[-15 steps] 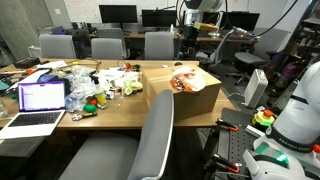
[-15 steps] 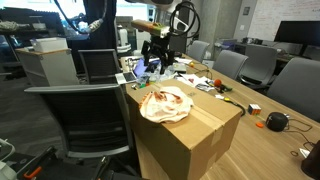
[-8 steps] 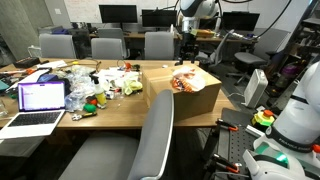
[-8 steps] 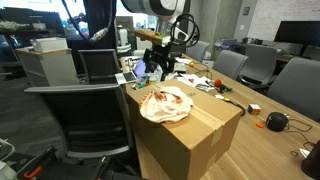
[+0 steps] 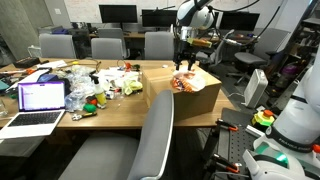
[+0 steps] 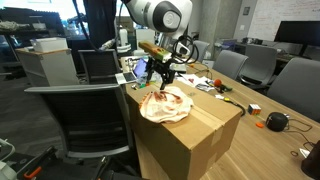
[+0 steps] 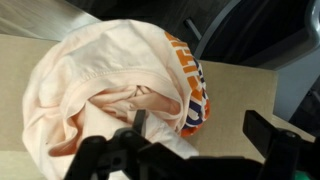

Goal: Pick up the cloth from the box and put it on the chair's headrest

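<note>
The cloth [image 7: 110,80], peach with an orange and blue print, lies bunched on top of the closed box [image 7: 245,105]. The gripper [image 7: 185,150] hangs just above it, jaws spread wide with nothing between them; in the wrist view one finger [image 7: 95,155] sits over the cloth's near edge and the other over bare cardboard. Whether the fingers touch the fabric cannot be told.

In an exterior view the box stands at one end of a table [image 5: 110,112], beside a litter of small things [image 5: 100,85] and an open laptop [image 5: 40,97]. A grey chair [image 5: 157,135] stands close in front of the table, its back rising before the box. More chairs [image 5: 108,47] line the far side.
</note>
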